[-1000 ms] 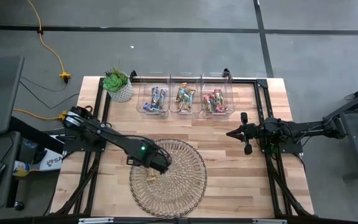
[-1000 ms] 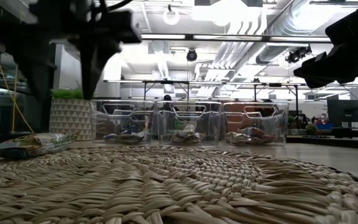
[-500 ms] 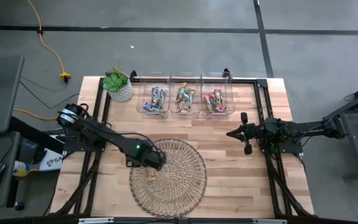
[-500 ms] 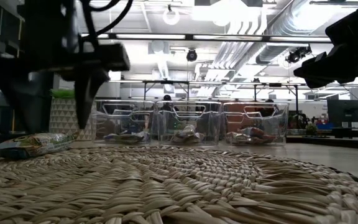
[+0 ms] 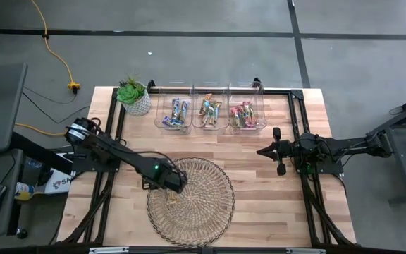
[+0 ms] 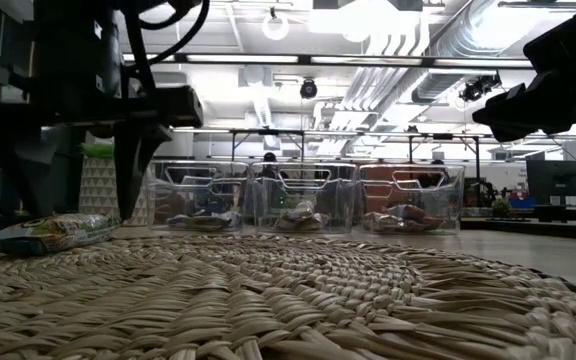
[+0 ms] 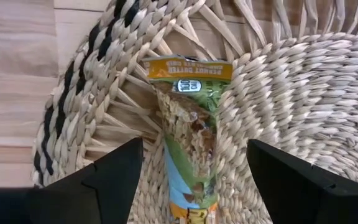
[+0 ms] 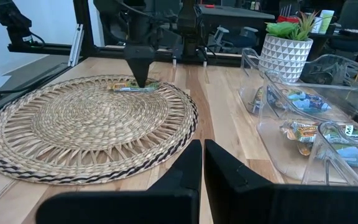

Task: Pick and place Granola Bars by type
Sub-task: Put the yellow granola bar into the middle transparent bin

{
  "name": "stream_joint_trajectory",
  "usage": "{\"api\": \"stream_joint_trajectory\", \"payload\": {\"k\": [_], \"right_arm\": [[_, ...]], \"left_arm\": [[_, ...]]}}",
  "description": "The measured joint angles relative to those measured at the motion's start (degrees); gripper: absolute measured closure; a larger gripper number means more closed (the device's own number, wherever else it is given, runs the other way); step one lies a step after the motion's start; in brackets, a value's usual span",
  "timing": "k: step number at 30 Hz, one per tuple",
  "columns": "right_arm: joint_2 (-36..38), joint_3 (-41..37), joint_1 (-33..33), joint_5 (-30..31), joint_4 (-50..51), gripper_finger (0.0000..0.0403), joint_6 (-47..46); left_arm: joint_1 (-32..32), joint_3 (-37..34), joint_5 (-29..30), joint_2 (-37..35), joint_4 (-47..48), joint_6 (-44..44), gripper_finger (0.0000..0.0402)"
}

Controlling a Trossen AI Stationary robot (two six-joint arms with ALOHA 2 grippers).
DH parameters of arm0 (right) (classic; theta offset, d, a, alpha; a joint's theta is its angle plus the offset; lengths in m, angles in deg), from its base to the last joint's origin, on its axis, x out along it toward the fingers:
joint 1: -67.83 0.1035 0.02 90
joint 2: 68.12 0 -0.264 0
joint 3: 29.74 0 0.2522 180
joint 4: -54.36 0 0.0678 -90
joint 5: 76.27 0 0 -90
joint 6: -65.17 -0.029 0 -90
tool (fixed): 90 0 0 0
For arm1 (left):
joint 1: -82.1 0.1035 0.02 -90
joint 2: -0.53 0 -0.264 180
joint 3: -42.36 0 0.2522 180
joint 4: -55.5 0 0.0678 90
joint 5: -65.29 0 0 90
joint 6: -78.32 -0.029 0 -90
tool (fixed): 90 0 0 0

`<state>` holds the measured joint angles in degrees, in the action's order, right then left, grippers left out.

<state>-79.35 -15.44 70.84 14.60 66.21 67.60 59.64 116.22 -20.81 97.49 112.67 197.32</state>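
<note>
So there's just one granola bar [image 7: 191, 146] left on the round wicker mat [image 5: 206, 212], sitting near the mat's edge at about 9 o'clock in the overhead shot. It's the green/tan kind, lying flat on the weave. The left gripper [image 5: 175, 189] hangs right above it with its claw spread wide. In the wrist cam you can see one finger on each side of the wrapper, neither touching it. Looks to me like the fingers are lined up across the bar's narrow width on purpose, since that's the easy way to pinch a thin crinkly packet. Nothing is gripped yet.

The rest of the bars are already sorted into the three clear bins [image 5: 210, 125] along the table's far edge at 12 o'clock: blue ones in the left bin, green/tan in the middle, pink/red in the right. So I'd guess this last one is headed for the middle bin [image 5: 209, 113]. The task looks nearly finished.

The right gripper [image 5: 278, 151] is parked over bare table [image 5: 259, 197] at roughly 3 o'clock, well apart from the mat, claw fully closed on nothing. Probably it's just keeping out of the way, since the bar is on the left arm's side.

There's a potted plant [image 5: 133, 96] at about 11 o'clock, beside the bins. It's not in the lane to the middle bin as far as I can tell.

The thing I'd watch is those fingertips snagging the open weave when they go down.
</note>
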Motion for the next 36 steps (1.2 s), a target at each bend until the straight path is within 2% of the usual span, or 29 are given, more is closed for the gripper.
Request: {"api": "stream_joint_trajectory", "payload": {"k": [17,28,36], "right_arm": [[-0.7,0.0,0.0,0.0,0.1,0.0402,0.0],[-0.8,0.0,0.0,0.0,0.1,0.0402,0.0],[-0.8,0.0,0.0,0.0,0.0,0.0402,0.0]], "left_arm": [[0.0,0.0,-0.5,3.0,-2.4,-0.2,0.0124],[0.0,0.1,-0.8,3.4,-2.7,-0.2,0.0213],[0.0,0.1,-0.8,3.5,-2.9,-0.5,0.026]]}}
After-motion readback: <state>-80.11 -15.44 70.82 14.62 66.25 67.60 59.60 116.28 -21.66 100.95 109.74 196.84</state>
